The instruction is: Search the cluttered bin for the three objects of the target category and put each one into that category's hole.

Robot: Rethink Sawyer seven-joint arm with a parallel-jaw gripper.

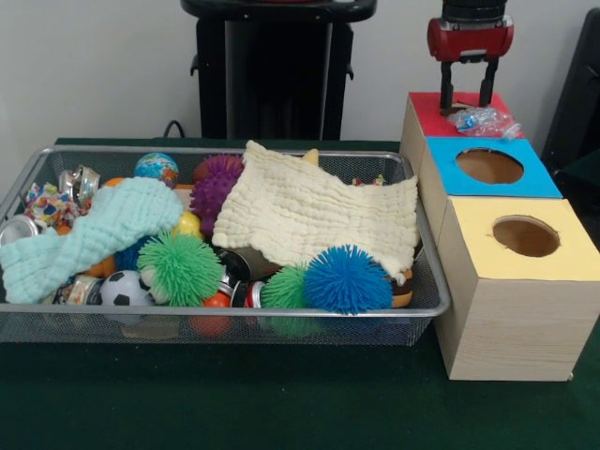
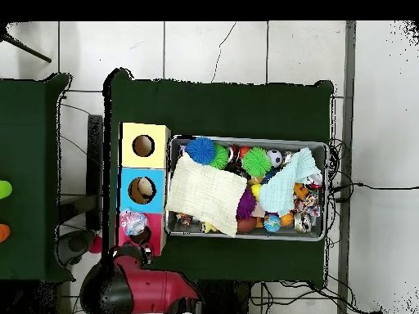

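My gripper [image 1: 467, 94] hangs just above the red top face [image 1: 427, 111] of the far box, fingers spread and nothing between them. A wrinkly see-through bottle with a blue label [image 1: 486, 121] lies on that red face beside the fingertips, at its right edge. It also shows in the overhead view [image 2: 132, 222]. The red box's hole is mostly hidden behind the fingers and the bottle. The wire-mesh bin [image 1: 234, 150] stands to the left, full of clutter. No other bottle shows in it.
A blue-faced box [image 1: 525, 178] and a yellow-faced box [image 1: 562, 258] stand in line in front of the red one. In the bin lie a cream cloth [image 1: 323, 211], a mint cloth [image 1: 89, 234], spiky balls [image 1: 347, 278], cans [image 1: 19, 228] and a small soccer ball [image 1: 122, 289].
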